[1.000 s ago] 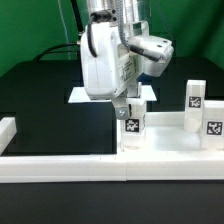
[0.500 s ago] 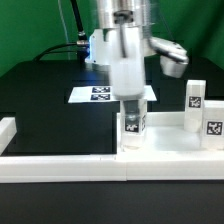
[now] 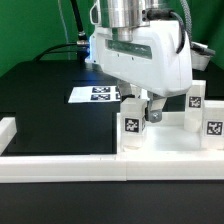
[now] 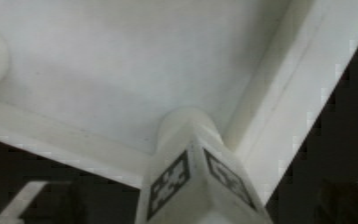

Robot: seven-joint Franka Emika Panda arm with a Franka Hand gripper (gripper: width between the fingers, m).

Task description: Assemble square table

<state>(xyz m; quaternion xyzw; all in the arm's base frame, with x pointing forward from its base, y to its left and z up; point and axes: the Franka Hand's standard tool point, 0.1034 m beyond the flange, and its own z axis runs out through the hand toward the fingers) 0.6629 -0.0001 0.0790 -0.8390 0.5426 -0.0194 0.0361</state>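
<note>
The square table's white panel (image 3: 172, 146) lies flat behind the front wall. One tagged white leg (image 3: 131, 127) stands upright on the corner of the panel nearest the exterior view's left. My gripper (image 3: 140, 110) hangs open just over the leg's top, its grey fingers (image 3: 153, 112) spread and clear of the leg. In the wrist view the same leg (image 4: 197, 172) points up between the jaws, with a gap on each side and one finger (image 4: 27, 203) far off it. The panel (image 4: 131, 75) lies beyond it. Two more legs (image 3: 196, 98) (image 3: 212, 127) stand at the exterior view's right.
A long low white border wall (image 3: 90, 167) runs along the front, with a short end piece (image 3: 6, 130) at the exterior view's left. The marker board (image 3: 98, 93) lies flat on the black table (image 3: 50, 110) behind the arm.
The jaws have opened and let go of the leg, which stays upright in the same spot. The hand has turned about its axis above it.
</note>
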